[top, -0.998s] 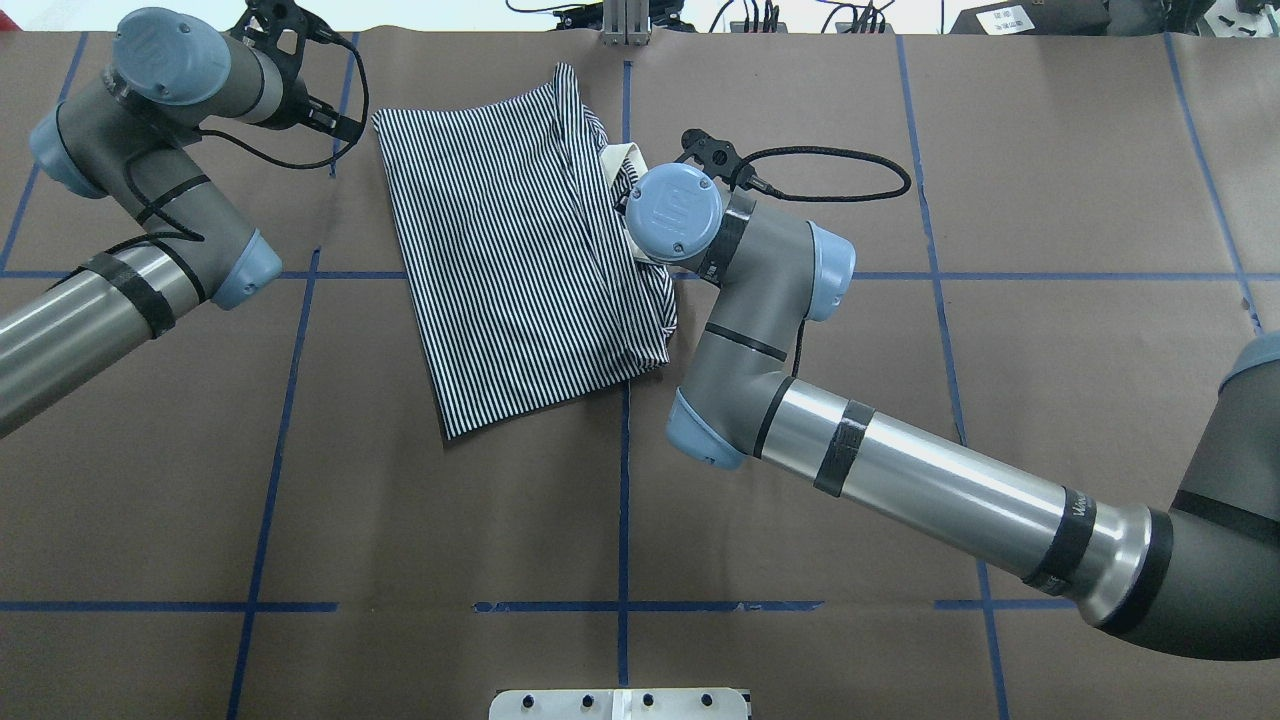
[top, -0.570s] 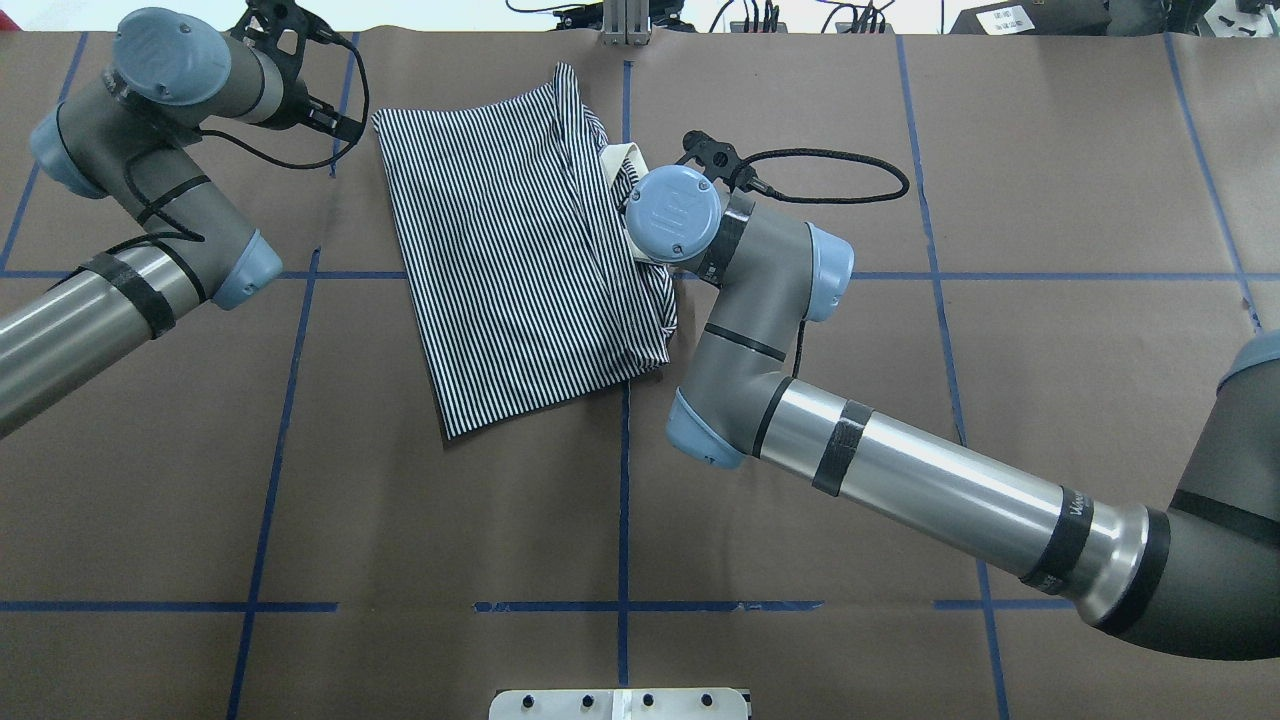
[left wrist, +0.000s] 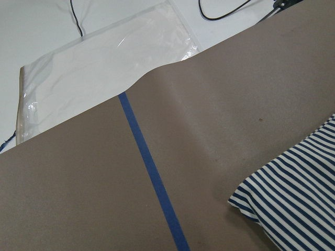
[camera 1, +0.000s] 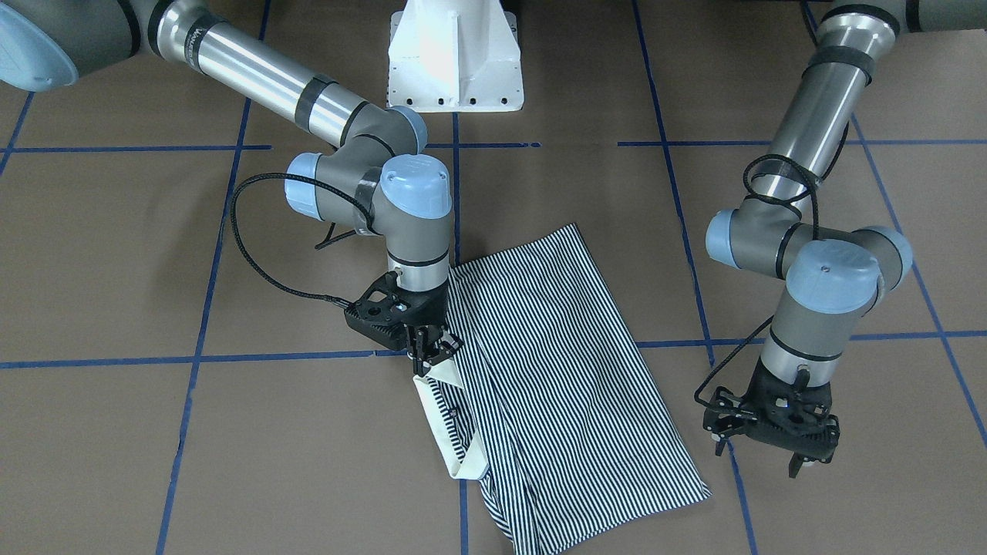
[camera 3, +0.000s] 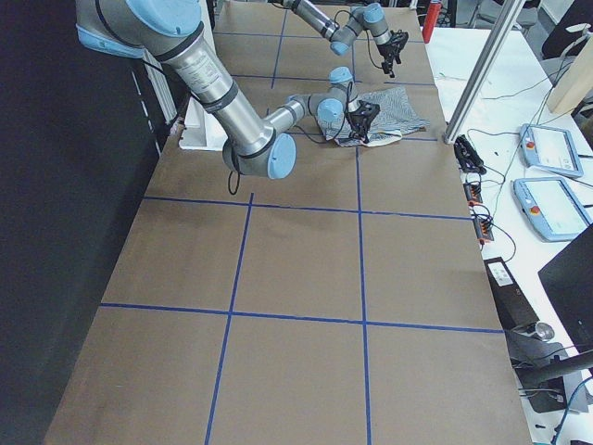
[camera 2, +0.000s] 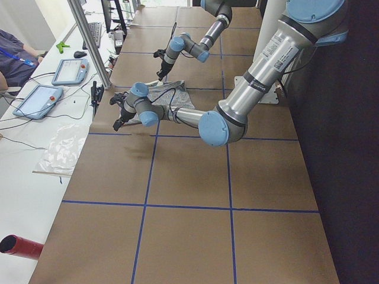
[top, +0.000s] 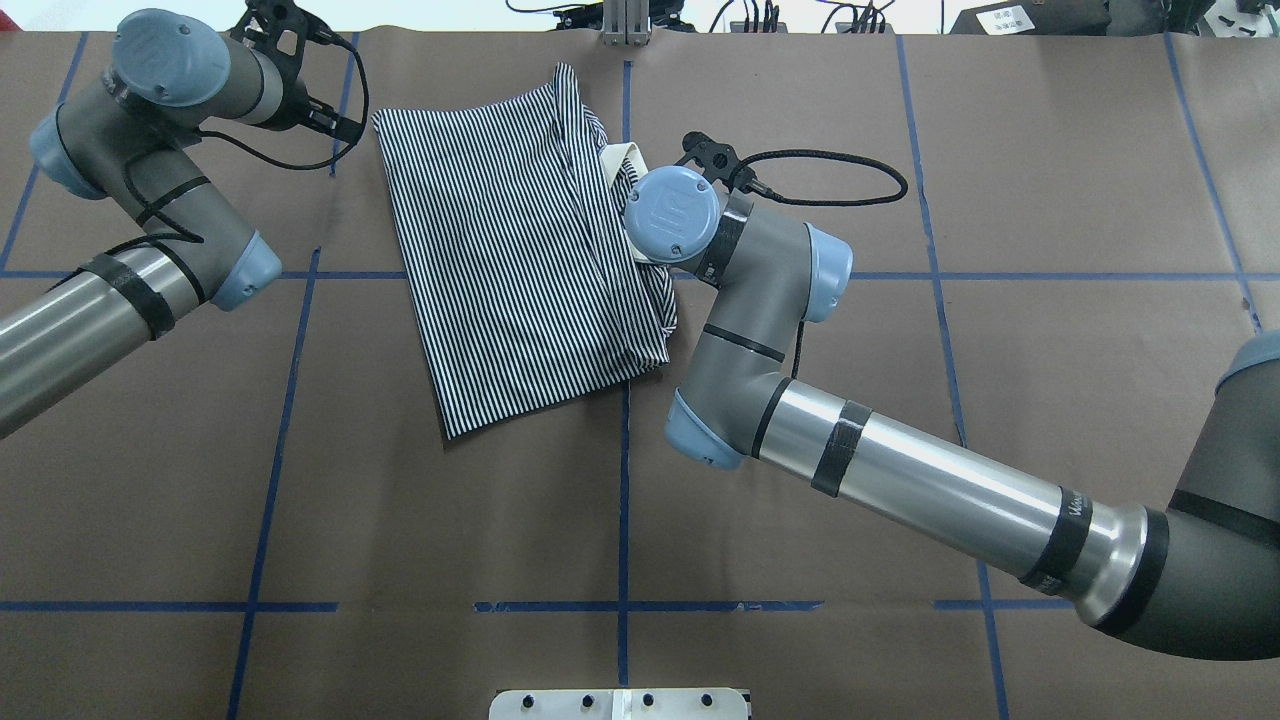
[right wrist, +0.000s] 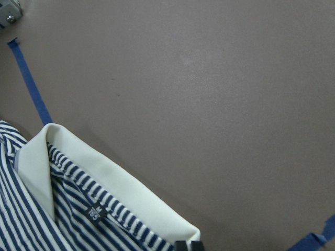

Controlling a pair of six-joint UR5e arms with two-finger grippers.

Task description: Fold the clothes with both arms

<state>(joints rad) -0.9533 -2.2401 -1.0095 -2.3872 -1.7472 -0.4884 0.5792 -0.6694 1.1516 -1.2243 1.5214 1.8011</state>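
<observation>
The clothes are one navy-and-white striped polo shirt (camera 1: pixel 563 370) lying folded on the brown table at mid-far (top: pixel 510 260). Its cream collar (camera 1: pixel 443 420) sticks out on the side toward the right arm. My right gripper (camera 1: pixel 432 353) points down and is shut on the collar's edge; the right wrist view shows the collar (right wrist: pixel 120 193) with its size label and the fingertips pinched at the bottom. My left gripper (camera 1: pixel 759 455) hangs open just above the table, beside the shirt's far corner (left wrist: pixel 293 209) and not touching it.
Blue tape lines (top: pixel 622 480) grid the brown paper table cover. The white pedestal base (camera 1: pixel 455 62) stands at the robot's side. Past the far table edge lie a clear plastic bag (left wrist: pixel 104 68), tablets (camera 2: pixel 65 71) and cables; a person's sleeve (camera 2: pixel 12 59) shows there.
The right gripper has moved very slightly down and closed on the collar. The shirt and the left arm look unchanged.
</observation>
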